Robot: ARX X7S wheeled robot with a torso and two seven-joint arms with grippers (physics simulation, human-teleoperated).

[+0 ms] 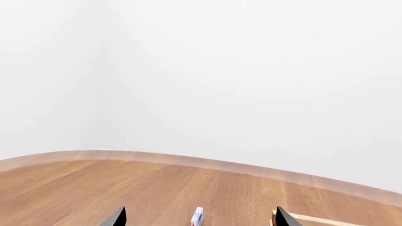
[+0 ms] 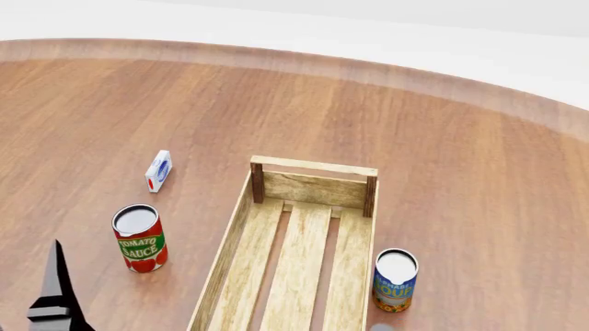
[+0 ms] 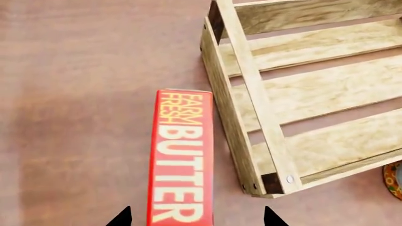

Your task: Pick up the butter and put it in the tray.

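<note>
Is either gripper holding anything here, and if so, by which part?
Nothing is held. The right gripper is open, its tips either side of the butter, which lies beside the tray. The left gripper is open too.

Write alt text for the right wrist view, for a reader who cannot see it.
A red butter box lies on a brown wooden table, just outside the end wall of an empty light-wood slatted tray. The right pincer shows only two dark fingertips either side of the box's near end, open.
</note>
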